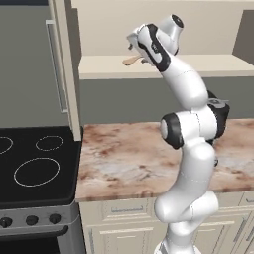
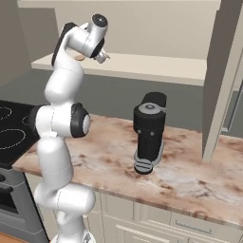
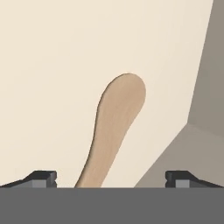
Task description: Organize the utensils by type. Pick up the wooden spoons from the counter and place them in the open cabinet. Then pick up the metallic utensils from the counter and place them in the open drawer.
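A pale tan wooden spoon (image 3: 116, 127) lies flat on the cream shelf of the open cabinet (image 1: 198, 64). In the hand view it rests between my two fingertips, touching neither. My gripper (image 3: 111, 177) is open, its jaws spread wide, and it is raised to the shelf on the arm. From the left base view the spoon (image 1: 130, 60) pokes out just under the gripper (image 1: 133, 48). A sliver of the spoon (image 2: 79, 57) shows beside the gripper (image 2: 102, 57) in the right base view. The metallic utensils, the open drawer and the island counter are out of view.
Below the cabinet runs a marbled worktop (image 1: 124, 158). A black appliance (image 2: 149, 133) stands on it to the right of the arm. A black stove (image 1: 34, 163) is at the left. The cabinet's open doors (image 1: 62, 64) (image 2: 218, 80) hang at either side.
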Controlling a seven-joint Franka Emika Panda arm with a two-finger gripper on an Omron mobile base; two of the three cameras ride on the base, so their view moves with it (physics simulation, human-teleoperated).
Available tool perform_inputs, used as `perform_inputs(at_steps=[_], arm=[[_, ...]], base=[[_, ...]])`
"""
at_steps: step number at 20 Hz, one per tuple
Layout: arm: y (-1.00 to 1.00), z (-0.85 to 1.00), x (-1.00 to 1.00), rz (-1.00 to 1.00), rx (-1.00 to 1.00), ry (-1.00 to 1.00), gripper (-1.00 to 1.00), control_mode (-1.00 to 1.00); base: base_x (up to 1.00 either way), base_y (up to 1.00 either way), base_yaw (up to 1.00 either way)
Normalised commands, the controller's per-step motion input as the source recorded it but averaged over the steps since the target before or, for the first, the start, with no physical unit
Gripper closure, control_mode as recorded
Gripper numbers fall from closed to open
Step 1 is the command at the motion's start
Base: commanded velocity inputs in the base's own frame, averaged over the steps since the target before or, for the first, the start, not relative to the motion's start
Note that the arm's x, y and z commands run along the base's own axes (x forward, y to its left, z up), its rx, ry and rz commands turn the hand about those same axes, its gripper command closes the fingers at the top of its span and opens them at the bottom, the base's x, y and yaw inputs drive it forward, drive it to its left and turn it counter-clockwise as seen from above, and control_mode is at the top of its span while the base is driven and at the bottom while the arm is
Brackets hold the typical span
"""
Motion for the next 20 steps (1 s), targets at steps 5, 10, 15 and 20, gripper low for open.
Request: perform_inputs(at_steps=[5, 10, 15, 20], arm=[[-0.09, -0.12, -0.21, 0.00, 0.00, -0.08, -1.00, -1.00], [-0.11, -0.09, -0.14, 0.00, 0.00, -0.06, -1.00, -1.00], [-0.09, -0.02, -0.47, 0.00, 0.00, -0.05, -1.00, -1.00], [-0.04, 0.06, -0.51, 0.00, 0.05, 0.00, -1.00, -1.00]], base=[[0.00, 0.00, 0.00], [0.00, 0.00, 0.00], [0.00, 0.00, 0.00], [0.00, 0.00, 0.00]])
